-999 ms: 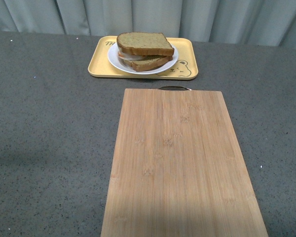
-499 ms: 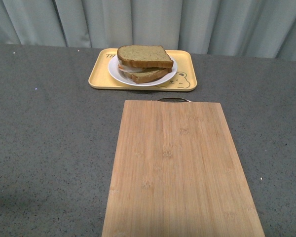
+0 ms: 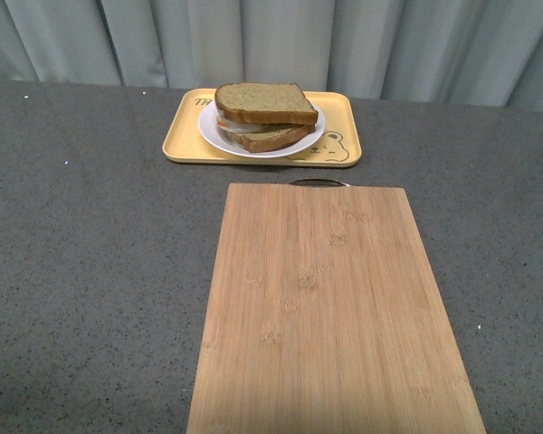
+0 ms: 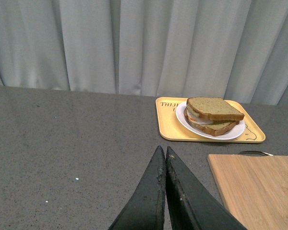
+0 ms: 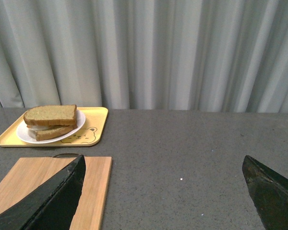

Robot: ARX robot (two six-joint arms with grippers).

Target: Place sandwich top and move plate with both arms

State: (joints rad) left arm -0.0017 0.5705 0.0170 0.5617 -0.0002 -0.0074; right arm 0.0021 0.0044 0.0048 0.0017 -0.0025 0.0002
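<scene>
The front view looks down and ahead over the speckled grey bench (image 3: 90,271), with the pale bamboo cutting board (image 3: 330,316) close at 6 o'clock and the rectangular yellow bear-print tray (image 3: 181,136) far at 12 o'clock, before grey curtains (image 3: 389,45). The left wrist view sits low over the bench, facing the curtains, its left hand (image 4: 165,152) at 6 o'clock. The right wrist view also faces the curtains, low. All three share tray and board.

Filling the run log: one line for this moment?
top slice on sandwich | plate on tray | left hand shut | right hand open
</scene>
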